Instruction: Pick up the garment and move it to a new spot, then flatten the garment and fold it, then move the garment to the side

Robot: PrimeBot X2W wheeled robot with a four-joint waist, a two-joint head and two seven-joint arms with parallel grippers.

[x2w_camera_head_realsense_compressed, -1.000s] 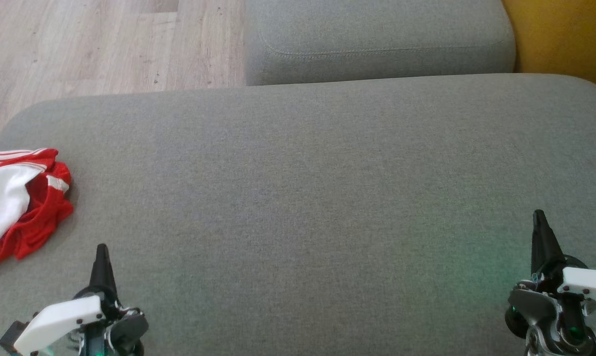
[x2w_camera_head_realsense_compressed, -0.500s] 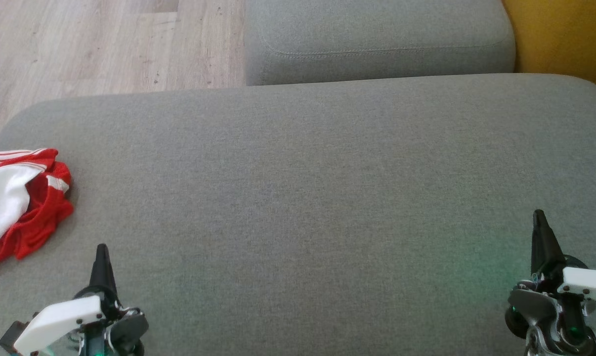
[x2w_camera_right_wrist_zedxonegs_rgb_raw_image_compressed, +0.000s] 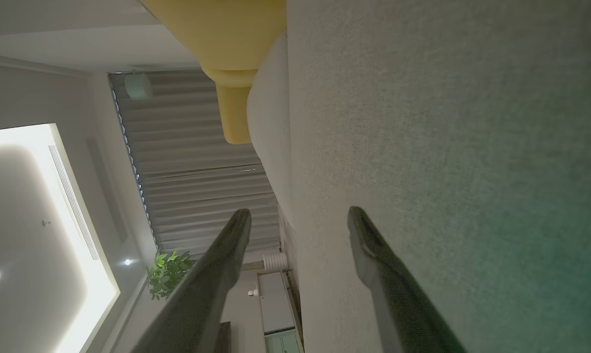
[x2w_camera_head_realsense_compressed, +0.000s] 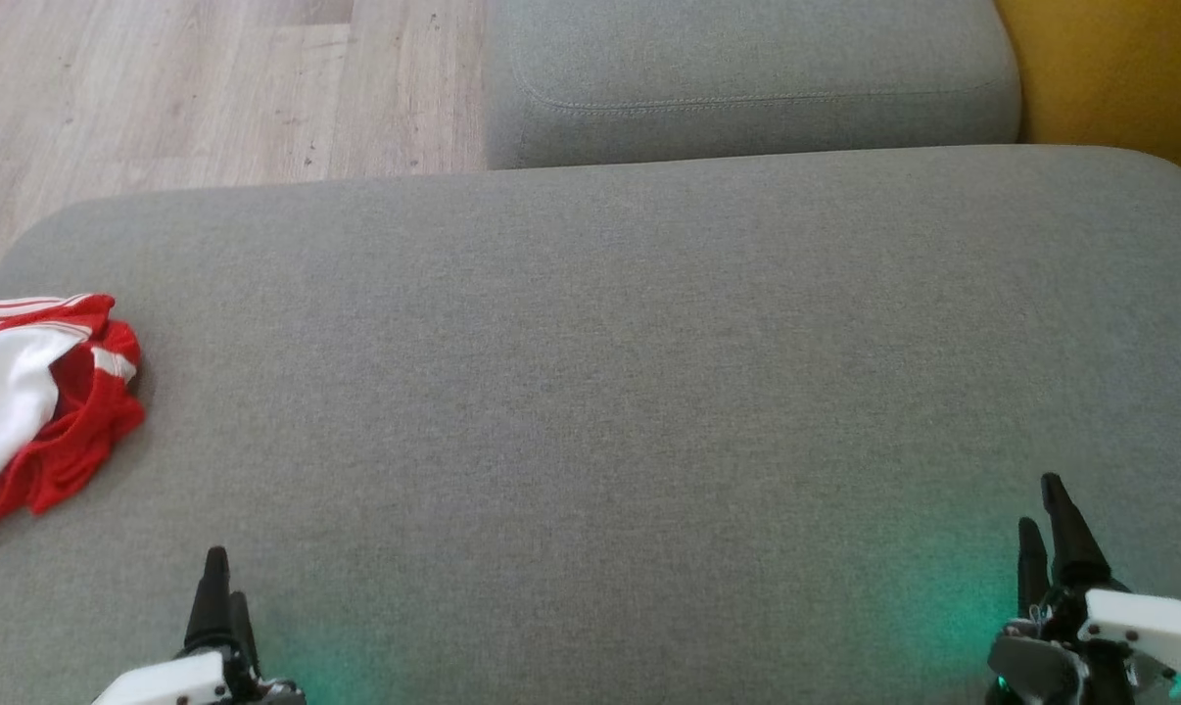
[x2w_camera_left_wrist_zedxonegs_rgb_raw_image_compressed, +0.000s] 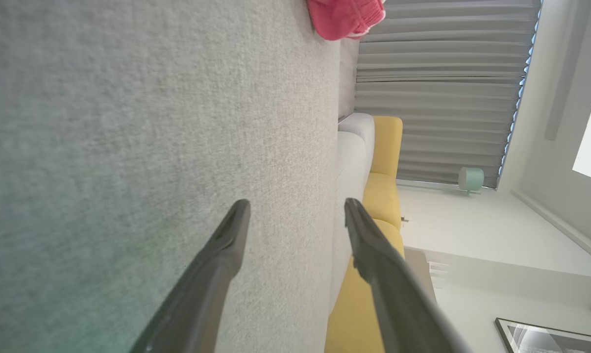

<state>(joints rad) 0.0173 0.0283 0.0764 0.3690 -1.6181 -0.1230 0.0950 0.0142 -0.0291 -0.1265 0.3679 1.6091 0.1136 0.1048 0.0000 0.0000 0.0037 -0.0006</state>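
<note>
The garment (x2w_camera_head_realsense_compressed: 37, 401), red with white panels and stripes, lies crumpled at the left edge of the grey cushion (x2w_camera_head_realsense_compressed: 600, 392); its red edge also shows at the top of the left wrist view (x2w_camera_left_wrist_zedxonegs_rgb_raw_image_compressed: 347, 17). My left gripper (x2w_camera_head_realsense_compressed: 220, 592) sits low at the bottom left, open and empty, well to the right of and nearer than the garment. Its fingers (x2w_camera_left_wrist_zedxonegs_rgb_raw_image_compressed: 222, 260) stand spread in the left wrist view. My right gripper (x2w_camera_head_realsense_compressed: 1049, 534) is at the bottom right, open, holding nothing, far from the garment. The right wrist view shows its spread fingers (x2w_camera_right_wrist_zedxonegs_rgb_raw_image_compressed: 374, 260).
A second grey cushion (x2w_camera_head_realsense_compressed: 747, 78) lies beyond the main one. Wooden floor (x2w_camera_head_realsense_compressed: 209, 88) is at the upper left, a yellow seat (x2w_camera_head_realsense_compressed: 1119, 78) at the upper right. The yellow seat (x2w_camera_left_wrist_zedxonegs_rgb_raw_image_compressed: 381, 196) and curtains (x2w_camera_left_wrist_zedxonegs_rgb_raw_image_compressed: 437, 98) appear in the left wrist view.
Both grippers have opened from shut and drawn back toward the bottom edge of the head view. The garment has not moved.
</note>
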